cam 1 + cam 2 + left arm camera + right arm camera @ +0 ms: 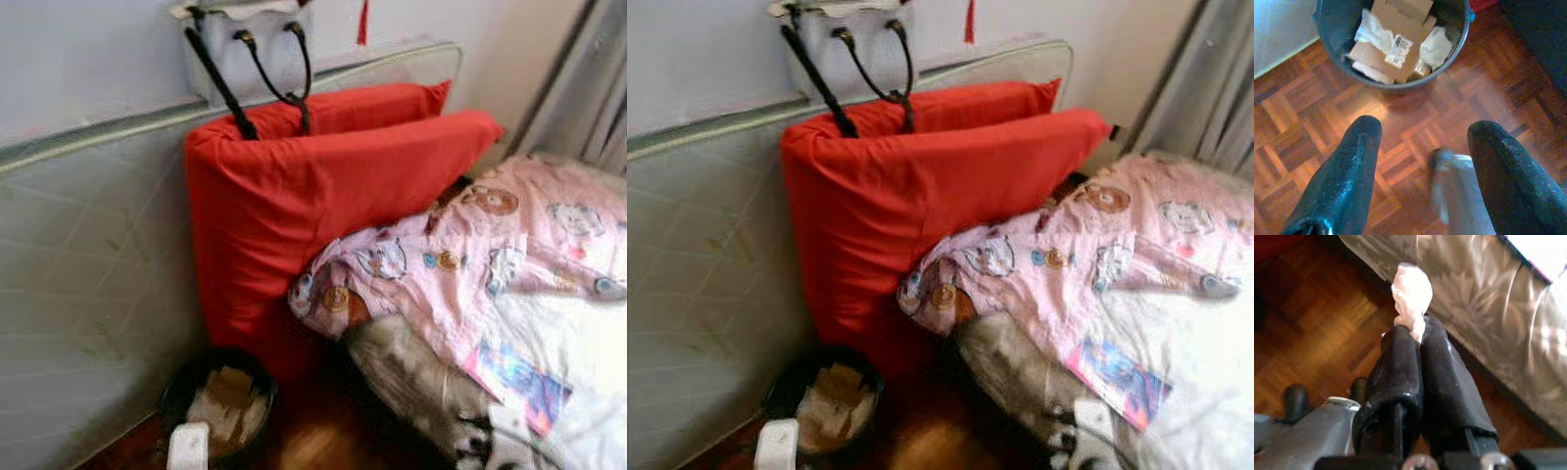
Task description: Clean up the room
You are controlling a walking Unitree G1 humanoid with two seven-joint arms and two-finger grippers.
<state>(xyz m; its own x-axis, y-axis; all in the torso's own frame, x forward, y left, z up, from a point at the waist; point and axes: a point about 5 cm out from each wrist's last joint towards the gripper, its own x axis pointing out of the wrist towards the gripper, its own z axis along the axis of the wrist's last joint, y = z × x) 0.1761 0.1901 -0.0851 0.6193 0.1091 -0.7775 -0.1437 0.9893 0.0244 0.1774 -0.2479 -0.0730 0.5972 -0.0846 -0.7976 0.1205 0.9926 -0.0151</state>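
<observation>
Right gripper pinched on a crumpled pale wad, possibly tissue, above parquet floor beside the bed's grey skirt. Left gripper, fingers wide apart, hovers over the floor just near of the dark bin, which holds cardboard and white paper. Just behind the bin, a red cushion leans upright; pink quilt at right.

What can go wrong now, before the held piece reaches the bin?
The right end effector pinches only the bottom of the crumpled tissue, so it may slip out onto the wooden floor. The bin already holds cardboard, so the tissue might rest on top.
</observation>
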